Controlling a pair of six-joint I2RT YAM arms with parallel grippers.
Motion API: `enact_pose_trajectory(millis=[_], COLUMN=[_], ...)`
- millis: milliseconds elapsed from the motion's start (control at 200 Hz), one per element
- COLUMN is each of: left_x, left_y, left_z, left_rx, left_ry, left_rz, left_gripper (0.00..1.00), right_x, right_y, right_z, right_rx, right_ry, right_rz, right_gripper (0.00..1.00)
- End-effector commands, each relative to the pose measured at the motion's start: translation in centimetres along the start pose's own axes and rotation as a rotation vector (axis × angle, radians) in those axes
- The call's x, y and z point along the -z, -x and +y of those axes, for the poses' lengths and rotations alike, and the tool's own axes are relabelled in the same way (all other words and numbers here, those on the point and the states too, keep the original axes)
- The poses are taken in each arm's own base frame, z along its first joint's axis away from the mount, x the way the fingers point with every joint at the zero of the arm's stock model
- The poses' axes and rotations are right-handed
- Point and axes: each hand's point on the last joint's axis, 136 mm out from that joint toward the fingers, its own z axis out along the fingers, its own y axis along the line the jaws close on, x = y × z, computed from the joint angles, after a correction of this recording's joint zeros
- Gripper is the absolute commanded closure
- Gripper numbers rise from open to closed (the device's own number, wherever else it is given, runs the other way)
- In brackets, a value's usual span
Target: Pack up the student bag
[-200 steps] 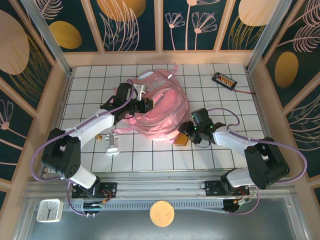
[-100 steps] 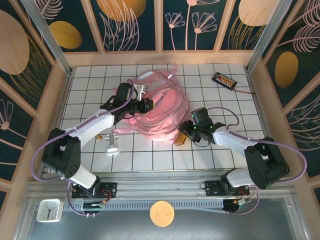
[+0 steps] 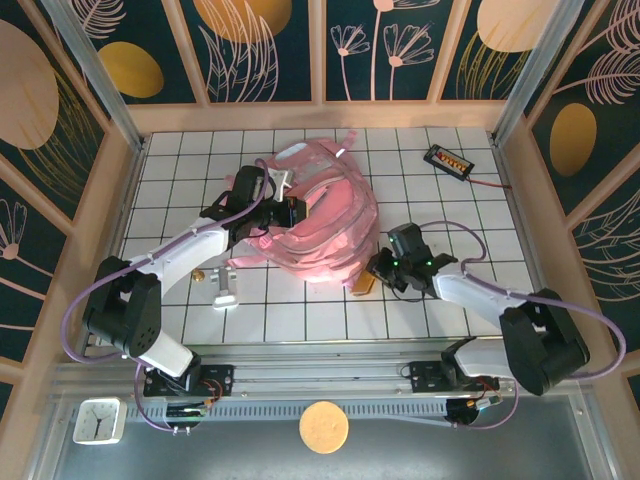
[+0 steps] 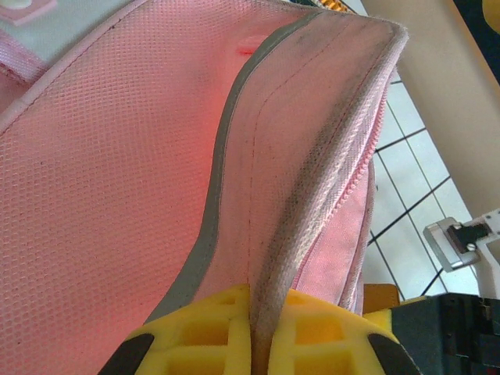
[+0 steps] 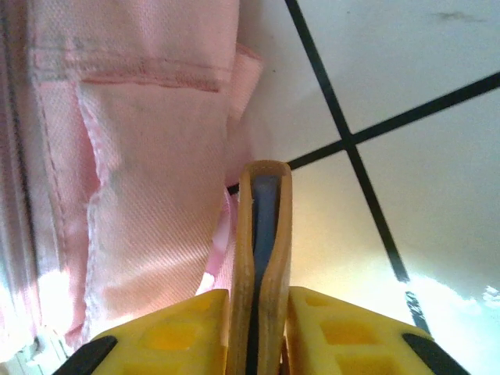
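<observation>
In the middle of the white tiled table (image 3: pixel 200 160) the student bag (image 3: pixel 318 225) is lying slumped on its side, taking up more of the surface than anything else. It is showing soft pink woven fabric, paler shiny panels towards its far end and pink straps trailing at the far edge. Its near side is sagging in loose folds onto the tiles. Seen close from the left wrist, the cloth is showing a fine mesh weave, a grey piping line curving along a seam, and a pink zip running down the right flank. The left gripper (image 3: pixel 280 212) is reaching in from the bag's left side and is pinching a raised ridge of that fabric. Its yellow pads are pressing together with only the folded seam between them. The right gripper (image 3: pixel 378 268) is sitting low at the bag's near right corner, just beside the fabric. It is clamping a thin flat piece (image 5: pixel 264 219) with tan faces and a dark blue core. The piece is standing on edge between the pads, with its tip pointing at the hem of the bag; whether it is touching the cloth I cannot tell. Near the far right corner a small black device (image 3: pixel 447 160) with an orange label is lying well apart from the bag. A metal bracket (image 3: pixel 223 290) is resting on the tiles near the left arm.
</observation>
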Motion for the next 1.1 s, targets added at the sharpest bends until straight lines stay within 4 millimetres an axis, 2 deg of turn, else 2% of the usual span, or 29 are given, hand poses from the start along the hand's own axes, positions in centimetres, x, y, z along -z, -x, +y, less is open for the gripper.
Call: enact_pose_trajectory(millis=[0, 210, 285, 390, 485, 560, 646, 756, 841, 956, 1096], left_x=[0.0, -0.1, 0.1, 0.7, 1.7, 2.5, 3.2, 3.3, 3.2, 3.2, 3.2], left_y=[0.3, 0.7, 1.0, 1.8, 3.2, 4.4, 5.5, 6.0, 6.1, 6.5, 6.9], left_z=[-1.4, -1.6, -1.8, -2.3, -3.2, -4.0, -4.6, -4.8, -4.8, -4.8, -4.5], left_rx=[-0.023, -0.026, -0.03, -0.05, -0.072, -0.081, -0.086, -0.085, -0.079, -0.082, -0.101], left_ry=[-0.041, -0.046, -0.047, -0.044, -0.046, -0.051, -0.052, -0.045, -0.048, -0.038, -0.012], left_rz=[0.012, 0.009, 0.002, -0.017, -0.051, -0.082, -0.111, -0.119, -0.119, -0.12, -0.132], left_gripper=[1.0, 1.0, 1.0, 1.0, 1.0, 1.0, 1.0, 1.0, 1.0, 1.0, 1.0], right_x=[0.9, 2.9, 4.4, 7.5, 11.1, 13.7, 15.0, 14.6, 13.2, 9.7, 5.5], right_y=[-0.3, -0.3, 0.0, 1.1, 2.8, 4.5, 6.0, 6.9, 7.6, 8.2, 8.8], right_z=[-1.5, -2.3, -2.0, -0.8, 1.9, 5.4, 9.9, 15.7, 18.7, 20.8, 20.9], right_rx=[-0.017, -0.031, -0.032, -0.041, -0.047, -0.03, 0.004, 0.047, 0.067, 0.069, 0.019], right_ry=[-0.036, -0.052, -0.048, -0.017, 0.054, 0.145, 0.257, 0.4, 0.47, 0.498, 0.499], right_rz=[-0.028, -0.053, -0.074, -0.12, -0.182, -0.231, -0.234, -0.196, -0.167, -0.115, -0.081], right_gripper=[0.84, 0.95, 0.96, 0.96, 0.96, 0.96, 0.96, 0.96, 0.96, 0.97, 0.98])
